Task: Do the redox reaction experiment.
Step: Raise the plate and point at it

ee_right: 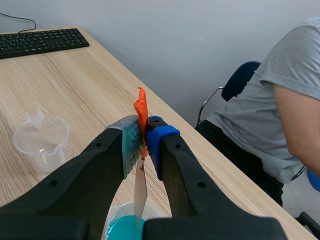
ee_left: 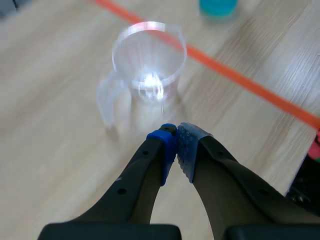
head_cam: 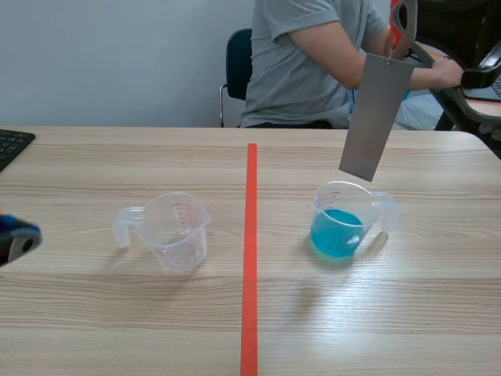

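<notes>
Right gripper (ee_right: 143,142) pinches grey metal strip (head_cam: 376,117) by its orange tab (ee_right: 140,107), tilted just above blue-liquid cup (head_cam: 342,223). Left gripper (ee_left: 176,142) pressed together, empty, near clear cup (ee_left: 148,60). Dipping step, I judge; next: lower strip straight into liquid.

Two thick black fingers are seen on the left gripper (ee_left: 176,136), each tapered to a soft tip: one pad (ee_left: 163,147) is coloured bright blue, the other pad (ee_left: 190,145) pale grey and dotted. The same pairing is shown on the right gripper (ee_right: 142,131), grey-green dotted beside blue. Small round screw recesses are set into the matte black finger shells.
</notes>
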Robot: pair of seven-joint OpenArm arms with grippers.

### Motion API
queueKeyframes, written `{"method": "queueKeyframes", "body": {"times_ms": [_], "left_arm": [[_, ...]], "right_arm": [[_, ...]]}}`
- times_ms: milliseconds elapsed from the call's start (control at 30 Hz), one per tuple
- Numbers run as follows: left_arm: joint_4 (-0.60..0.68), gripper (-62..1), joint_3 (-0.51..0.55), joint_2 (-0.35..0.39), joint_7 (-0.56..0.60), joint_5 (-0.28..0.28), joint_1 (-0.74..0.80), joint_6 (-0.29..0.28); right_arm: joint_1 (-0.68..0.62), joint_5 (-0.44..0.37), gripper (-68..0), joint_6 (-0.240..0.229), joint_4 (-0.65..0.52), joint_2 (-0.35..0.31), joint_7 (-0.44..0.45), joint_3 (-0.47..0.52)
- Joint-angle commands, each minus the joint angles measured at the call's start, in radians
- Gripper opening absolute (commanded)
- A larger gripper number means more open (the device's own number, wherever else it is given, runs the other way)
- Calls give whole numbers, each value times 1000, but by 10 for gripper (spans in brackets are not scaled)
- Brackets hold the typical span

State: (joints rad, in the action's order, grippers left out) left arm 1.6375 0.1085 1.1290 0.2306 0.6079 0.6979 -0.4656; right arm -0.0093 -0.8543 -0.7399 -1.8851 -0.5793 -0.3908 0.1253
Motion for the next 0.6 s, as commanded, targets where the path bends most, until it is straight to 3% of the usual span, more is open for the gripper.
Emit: {"method": "queueKeyframes", "body": {"times_ms": [0, 267, 567], "left_arm": [[23, -573, -50, 2, 19, 3, -68, -2], [31, -573, -396, -27, -11, -3, -483, 23], [-11, -573, -735, -217, -101, -92, -852, 131]], "right_arm": [[21, -14, -658, -6, -10, -16, 18, 22], [21, -14, -658, -6, -10, -16, 18, 22], [21, -14, -658, -6, -10, -16, 18, 22]]}}
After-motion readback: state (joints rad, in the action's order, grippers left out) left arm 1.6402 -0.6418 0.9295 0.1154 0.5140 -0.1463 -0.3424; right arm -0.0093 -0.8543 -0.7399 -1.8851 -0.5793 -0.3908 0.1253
